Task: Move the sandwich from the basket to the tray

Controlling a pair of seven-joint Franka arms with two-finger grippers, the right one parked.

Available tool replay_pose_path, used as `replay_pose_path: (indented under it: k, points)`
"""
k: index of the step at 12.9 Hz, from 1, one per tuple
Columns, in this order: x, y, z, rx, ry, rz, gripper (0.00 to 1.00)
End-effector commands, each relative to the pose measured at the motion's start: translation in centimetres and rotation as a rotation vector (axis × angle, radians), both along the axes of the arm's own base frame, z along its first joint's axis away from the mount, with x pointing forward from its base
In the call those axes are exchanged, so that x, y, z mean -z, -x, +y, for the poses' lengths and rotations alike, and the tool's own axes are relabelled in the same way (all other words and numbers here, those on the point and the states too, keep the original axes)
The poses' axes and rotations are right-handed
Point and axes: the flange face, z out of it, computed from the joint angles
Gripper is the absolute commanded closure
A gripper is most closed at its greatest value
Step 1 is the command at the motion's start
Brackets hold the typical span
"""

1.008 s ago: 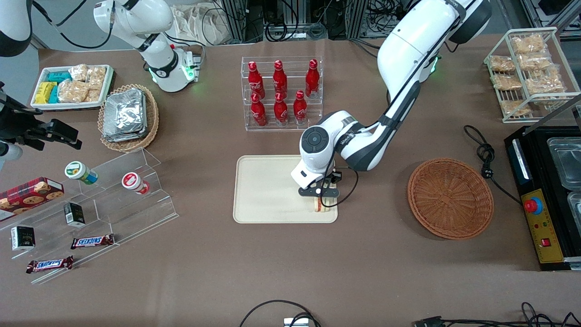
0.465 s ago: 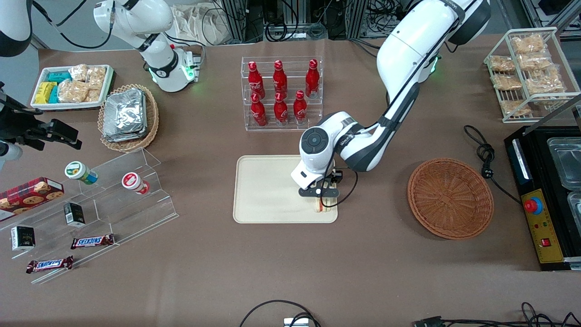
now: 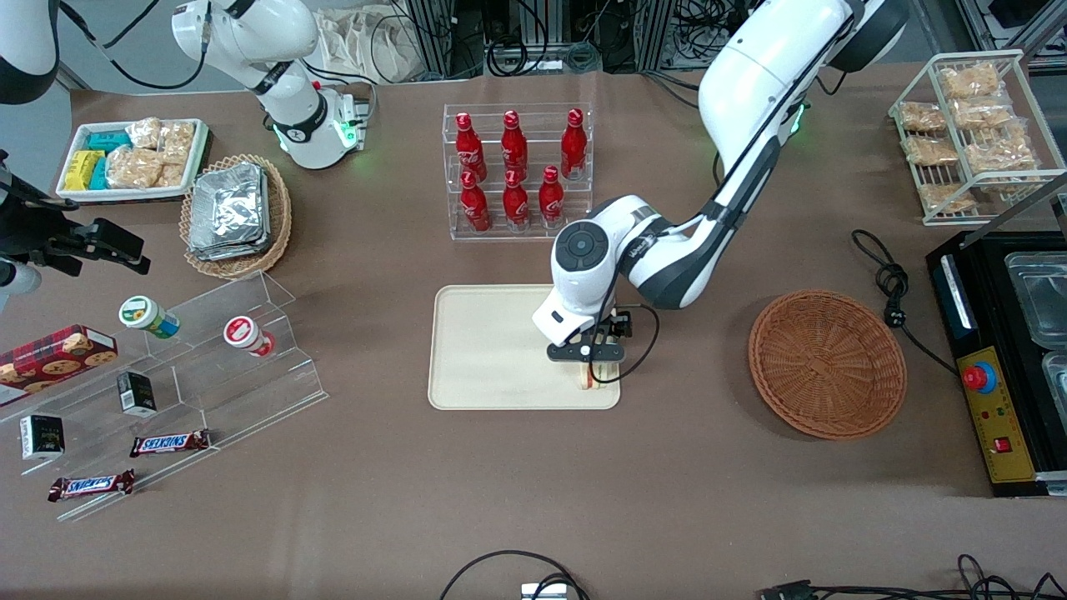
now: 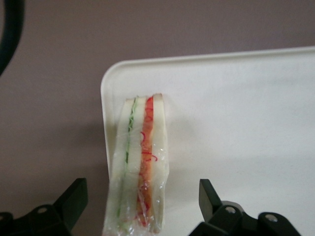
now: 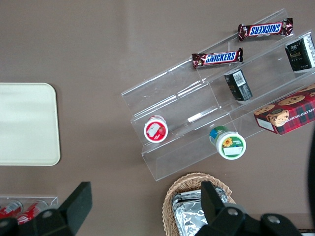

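On the tray (image 4: 256, 113), gripper (image 4: 140, 206) jaws wide apart, clear of sandwich (image 4: 140, 172).

I see sandwich (image 4: 140, 167) standing on edge on tray (image 3: 483, 350), in corner nearest front camera toward working arm's end; clear wrap, white bread, green and red filling stripes. Tray beige, flat on counter. Basket (image 3: 827, 363) reddish-brown wicker, empty, well apart from tray toward working arm's end.
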Motion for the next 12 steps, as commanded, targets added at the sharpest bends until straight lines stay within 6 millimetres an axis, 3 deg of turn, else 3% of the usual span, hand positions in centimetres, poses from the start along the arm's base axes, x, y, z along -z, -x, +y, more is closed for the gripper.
replay_pose_path:
  k: [1, 2, 5, 9, 11, 12]
  points:
    - [-5.9, -1.3, 2.8, -0.055, 0.033, -0.021, 0.0]
    - [-8.3, -2.0, 4.5, -0.037, 0.038, -0.013, 0.0]
    - [-15.9, -4.5, 12.5, -0.057, 0.083, 0.019, 0.0]
    - [-25.5, -5.7, 26.0, -0.201, 0.065, -0.034, 0.0]
    - [-27.9, -4.3, 33.1, -0.212, 0.033, -0.024, 0.0]
    - [-28.2, -3.3, 35.3, -0.222, 0.027, -0.023, 0.0]
